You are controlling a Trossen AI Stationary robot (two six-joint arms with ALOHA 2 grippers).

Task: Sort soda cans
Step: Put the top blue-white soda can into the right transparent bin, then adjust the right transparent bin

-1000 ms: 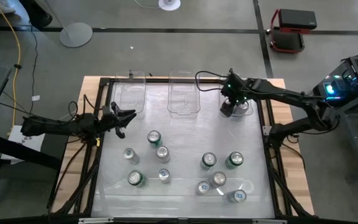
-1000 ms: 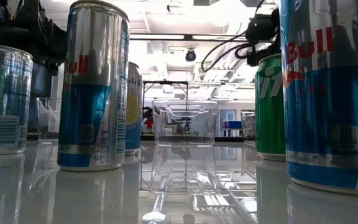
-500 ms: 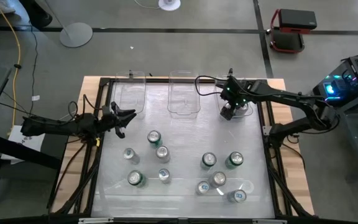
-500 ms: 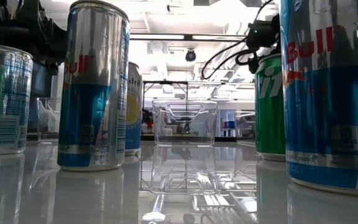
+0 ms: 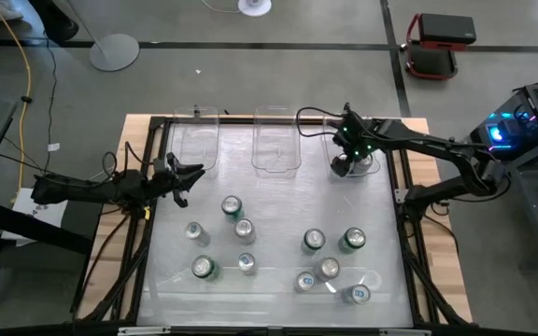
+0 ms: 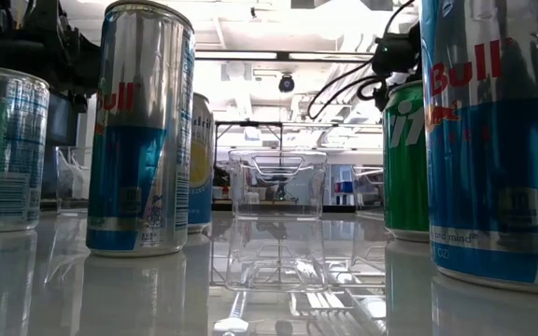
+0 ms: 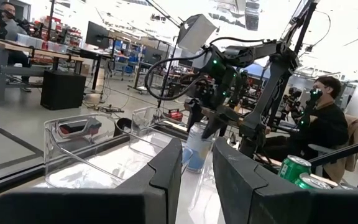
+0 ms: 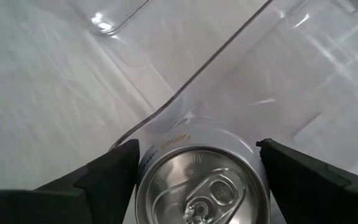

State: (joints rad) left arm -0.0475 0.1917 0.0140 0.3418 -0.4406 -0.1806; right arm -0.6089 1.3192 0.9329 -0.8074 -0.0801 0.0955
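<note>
The right gripper [image 5: 348, 164] hangs over the right bin [image 5: 370, 161], its jaws spread wide on either side of a can [image 8: 202, 180] standing in it, not clamped. The middle bin [image 5: 276, 142] lies just beside, the left bin [image 5: 195, 142] beyond. Ten cans [image 5: 244, 229] stand loose on the desk [image 5: 278, 201] nearer the front. The left gripper [image 5: 187, 176] waits beside the left bin, jaws nearly closed, empty.

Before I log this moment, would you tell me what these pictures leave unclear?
- High view: the right gripper covers the can under it.
- Right wrist view: that can is cut off by the edge; its body colour is hidden.
- Low view: a near blue-and-silver can blocks the right side.
- High view: can labels too small.
</note>
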